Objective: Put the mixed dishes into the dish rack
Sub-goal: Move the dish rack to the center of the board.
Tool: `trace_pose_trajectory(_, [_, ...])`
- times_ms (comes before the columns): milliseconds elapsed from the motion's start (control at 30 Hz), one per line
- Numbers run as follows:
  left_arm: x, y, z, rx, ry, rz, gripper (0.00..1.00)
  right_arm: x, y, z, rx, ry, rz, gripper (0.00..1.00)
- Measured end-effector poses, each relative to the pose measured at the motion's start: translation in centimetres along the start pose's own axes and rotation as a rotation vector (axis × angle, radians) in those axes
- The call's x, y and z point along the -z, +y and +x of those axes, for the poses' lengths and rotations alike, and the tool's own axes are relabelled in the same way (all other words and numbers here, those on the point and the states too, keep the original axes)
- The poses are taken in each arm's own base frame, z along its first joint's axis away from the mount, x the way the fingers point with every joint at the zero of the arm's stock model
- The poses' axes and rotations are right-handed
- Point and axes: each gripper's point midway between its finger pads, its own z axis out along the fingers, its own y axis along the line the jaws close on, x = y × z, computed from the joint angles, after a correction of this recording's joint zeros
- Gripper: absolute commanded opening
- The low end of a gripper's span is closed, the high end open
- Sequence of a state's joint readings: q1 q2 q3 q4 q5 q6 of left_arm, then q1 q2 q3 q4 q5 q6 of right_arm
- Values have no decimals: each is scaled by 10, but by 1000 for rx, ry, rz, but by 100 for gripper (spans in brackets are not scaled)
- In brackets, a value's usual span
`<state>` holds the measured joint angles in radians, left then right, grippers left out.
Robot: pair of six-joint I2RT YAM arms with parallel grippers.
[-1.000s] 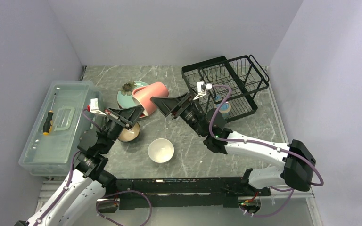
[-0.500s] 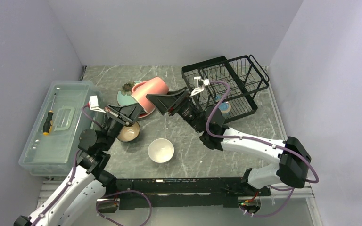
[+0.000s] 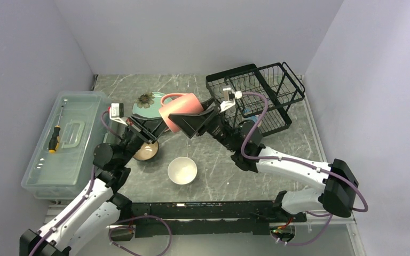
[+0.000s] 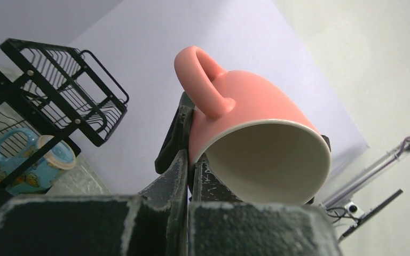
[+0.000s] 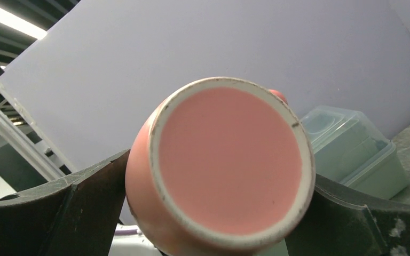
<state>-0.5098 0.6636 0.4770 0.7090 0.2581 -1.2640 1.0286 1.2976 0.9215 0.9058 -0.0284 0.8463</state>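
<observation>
The blue mug sits in the dish rack; the left gripper pinches the pink mug, the right gripper stands wide around it; bowls and plates lie below.

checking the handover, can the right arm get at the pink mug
Probably yes: the right gripper stands open either side of the base of the pink mug, while the left gripper pinches its rim; nothing lies between.

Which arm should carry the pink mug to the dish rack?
Likely right: the right gripper, open, flanks the pink mug at its base, and the dish rack is nearer that arm; the left gripper pinches the rim.
</observation>
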Motion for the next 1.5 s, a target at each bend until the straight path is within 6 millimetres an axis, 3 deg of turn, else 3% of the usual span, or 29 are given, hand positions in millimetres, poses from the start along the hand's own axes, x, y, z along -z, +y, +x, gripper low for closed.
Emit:
trace_pose_trajectory(333, [1, 6, 21, 6, 84, 67, 0, 18, -1, 14, 17, 38, -36, 100])
trace_pose_trajectory(800, [4, -12, 18, -15, 72, 138, 0, 46, 12, 7, 22, -22, -110, 100])
trace_pose_trajectory(1500, [5, -23, 26, -3, 122, 211, 0, 32, 33, -11, 48, -69, -175, 100])
